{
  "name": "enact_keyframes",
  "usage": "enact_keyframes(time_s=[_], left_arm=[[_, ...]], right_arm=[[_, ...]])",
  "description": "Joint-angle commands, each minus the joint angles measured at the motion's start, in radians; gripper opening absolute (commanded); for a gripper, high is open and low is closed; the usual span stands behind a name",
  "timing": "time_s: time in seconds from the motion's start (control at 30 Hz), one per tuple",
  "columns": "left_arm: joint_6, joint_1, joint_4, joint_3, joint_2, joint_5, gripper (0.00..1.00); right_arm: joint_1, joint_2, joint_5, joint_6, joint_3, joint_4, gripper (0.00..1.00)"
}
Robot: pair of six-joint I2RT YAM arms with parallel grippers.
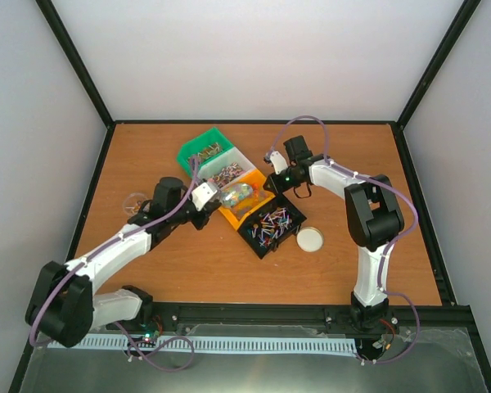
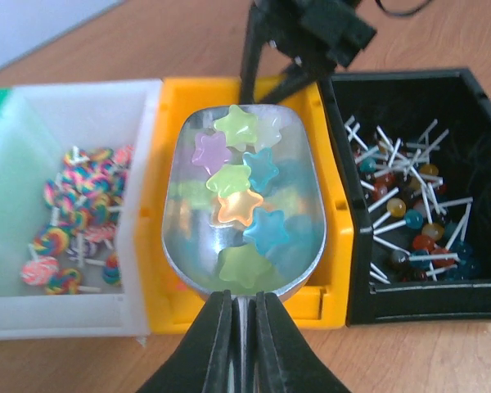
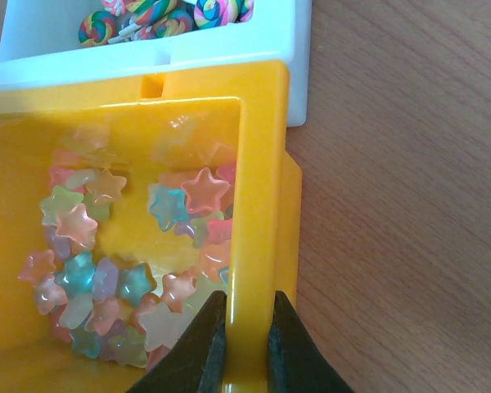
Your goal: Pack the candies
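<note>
Left wrist view looks down on the left gripper, its jaws pinched narrow on the handle of a metal scoop that hangs over the yellow bin. The scoop is loaded with star candies: puffy, translucent 5-pointed pieces in lime, purple, blue, orange and pale green, piled on one another.

From the top, 4 bins sit touching in a slanted row on the table. The green bin, farthest left, holds brownish-gold pieces too small to make out. Next, the white bin holds swirl lollipops, flat rainbow spirals on short white sticks, gathered toward its right side. The yellow bin follows; the right wrist view shows more stars, pink, peach, blue and lilac, spread over its floor. On the right, the black bin holds ball lollipops, small round heads in red, orange and teal on thin white sticks lying crisscross.

The right gripper is clamped on the yellow bin's wall, 1 finger inside and 1 outside. A white lid lies on the table just right of the black bin
</note>
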Motion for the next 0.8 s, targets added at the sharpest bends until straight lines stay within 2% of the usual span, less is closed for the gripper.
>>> enact_keyframes(time_s=[0.0,0.33,0.5,0.77], left_arm=[[-0.050,0.040,-0.024,0.026,-0.111,0.033,0.01],[-0.061,0.125,-0.246,0.041,-0.318,0.012,0.01],[-0.076,0.272,-0.331,0.064,-0.377,0.033,0.01],[-0.002,0.483,-0.434,0.092,-0.409,0.044,0.01]], right_arm=[[0.002,-0.024,0.000,-0.061,-0.031,-0.090,0.03],[0.002,-0.021,-0.008,-0.100,-0.030,-0.100,0.03],[0.002,-0.022,-0.016,-0.109,-0.031,-0.108,0.03],[0.001,-0.029,-0.044,-0.107,-0.068,-0.110,0.03]])
